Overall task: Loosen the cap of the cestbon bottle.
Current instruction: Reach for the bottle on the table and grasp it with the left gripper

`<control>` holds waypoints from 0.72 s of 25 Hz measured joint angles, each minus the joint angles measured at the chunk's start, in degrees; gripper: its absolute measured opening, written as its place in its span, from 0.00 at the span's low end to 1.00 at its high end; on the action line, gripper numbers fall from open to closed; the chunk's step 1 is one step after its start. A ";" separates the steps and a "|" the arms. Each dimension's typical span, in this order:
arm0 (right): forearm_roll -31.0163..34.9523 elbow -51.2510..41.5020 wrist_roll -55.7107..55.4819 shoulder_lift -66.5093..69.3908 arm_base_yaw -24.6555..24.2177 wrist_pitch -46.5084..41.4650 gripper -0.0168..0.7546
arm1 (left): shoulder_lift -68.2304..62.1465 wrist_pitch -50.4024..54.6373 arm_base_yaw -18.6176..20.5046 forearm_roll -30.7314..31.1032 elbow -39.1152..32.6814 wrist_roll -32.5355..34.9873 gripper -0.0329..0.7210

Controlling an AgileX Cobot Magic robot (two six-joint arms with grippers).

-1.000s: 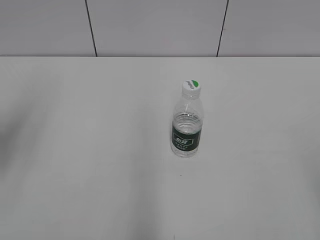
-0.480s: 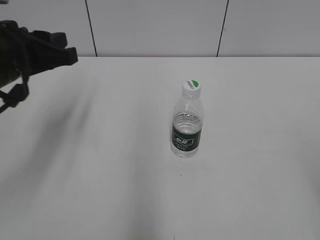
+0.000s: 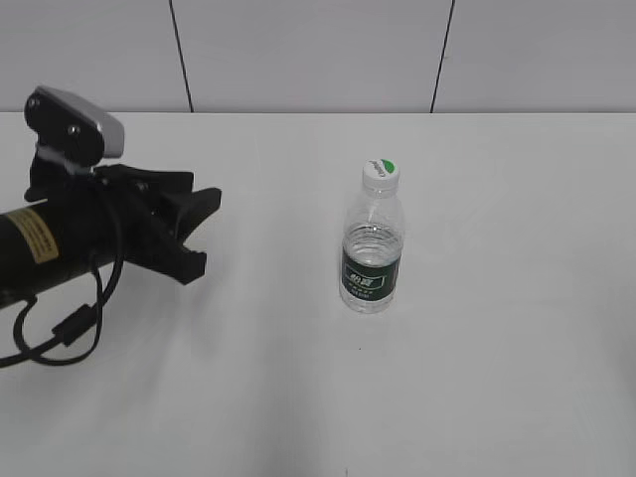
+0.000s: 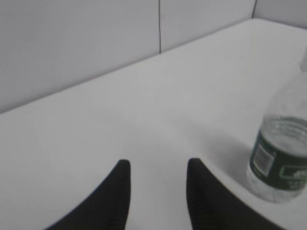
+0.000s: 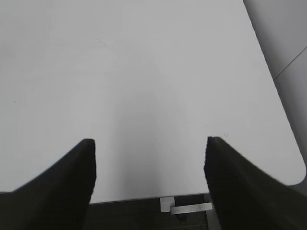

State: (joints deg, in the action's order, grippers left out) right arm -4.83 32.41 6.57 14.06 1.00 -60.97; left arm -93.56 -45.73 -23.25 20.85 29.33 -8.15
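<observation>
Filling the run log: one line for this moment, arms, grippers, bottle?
left gripper: open, empty, left of bottle, apart | right gripper: open, empty, over bare table | bottle: upright | cap: on, untouched

You are looking at a bare test bench in a lab-like room, not a home or shop. The plain white table (image 3: 298, 397) fills the exterior view, and its far edge meets a pale grey panelled wall (image 3: 308, 50) split by thin dark vertical seams. A black robot arm (image 3: 60, 248) with a yellow sticker, a looping cable and a grey camera block reaches in over the table's left edge. In the right wrist view you can see the rounded near corner of the table (image 5: 300, 175) and a metal bracket (image 5: 189, 207) under its edge.
</observation>
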 joint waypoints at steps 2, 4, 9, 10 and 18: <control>0.00 0.00 0.00 0.18 0.00 0.00 0.73 | -2.16 -4.36 1.06 2.86 -2.53 -0.18 0.36; 0.00 0.00 0.00 0.98 0.00 0.00 0.73 | -4.27 -10.45 1.73 5.83 -3.87 -0.98 0.36; -0.16 0.06 -1.42 4.16 0.00 0.00 0.73 | -11.00 -21.51 1.73 14.87 -4.02 -2.69 0.36; -0.16 0.22 -1.83 4.97 0.00 0.00 0.73 | -12.63 -22.32 1.73 16.37 -4.02 -2.76 0.36; -0.27 3.64 -3.91 8.82 0.00 0.51 0.73 | -18.23 -22.95 1.66 18.15 -4.69 -2.82 0.36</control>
State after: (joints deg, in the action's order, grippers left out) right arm -5.10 36.04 2.66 22.88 1.00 -60.46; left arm -111.78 -68.68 -21.59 39.00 24.65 -10.97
